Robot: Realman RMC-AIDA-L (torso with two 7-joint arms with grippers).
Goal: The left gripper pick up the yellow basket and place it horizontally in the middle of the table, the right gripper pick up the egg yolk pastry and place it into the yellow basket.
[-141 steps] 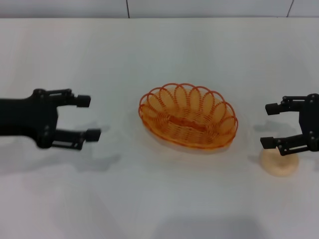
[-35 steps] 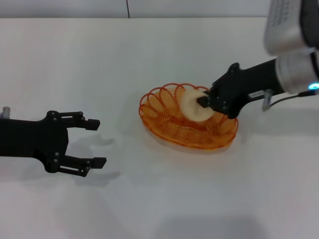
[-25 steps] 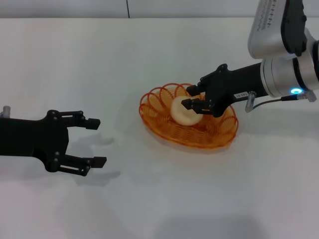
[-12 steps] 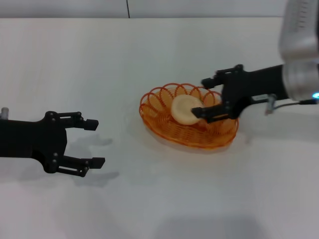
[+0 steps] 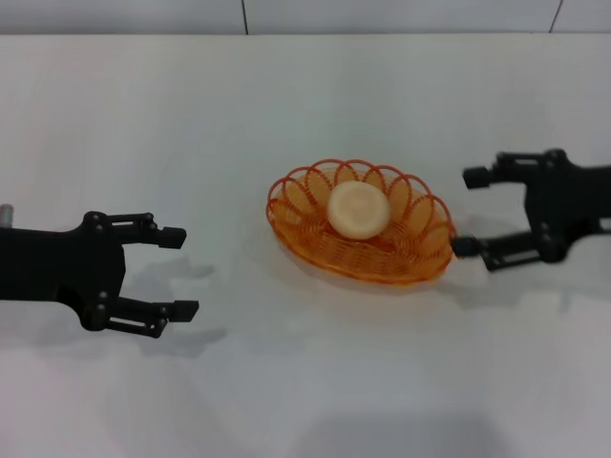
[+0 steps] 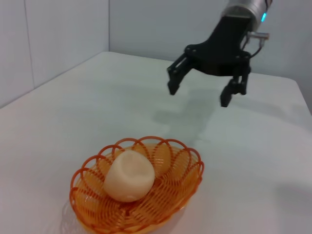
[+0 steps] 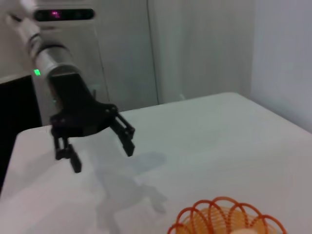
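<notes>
The yellow basket [image 5: 361,235] lies lengthwise in the middle of the white table [image 5: 305,382]. The egg yolk pastry [image 5: 358,210] rests inside it toward the far side; it also shows in the left wrist view [image 6: 129,175] inside the basket [image 6: 180,180]. My right gripper [image 5: 468,212] is open and empty, just right of the basket's rim and above the table; it shows too in the left wrist view [image 6: 200,92]. My left gripper [image 5: 179,272] is open and empty at the left, well apart from the basket. The right wrist view shows it [image 7: 100,148] and the basket rim [image 7: 222,217].
The table's far edge meets a pale wall [image 5: 382,14]. A grey cabinet [image 7: 73,48] stands behind the left arm in the right wrist view.
My right gripper carried the pastry over the basket, let it go inside and drew back to the right with its jaws open. The left gripper barely moved.
</notes>
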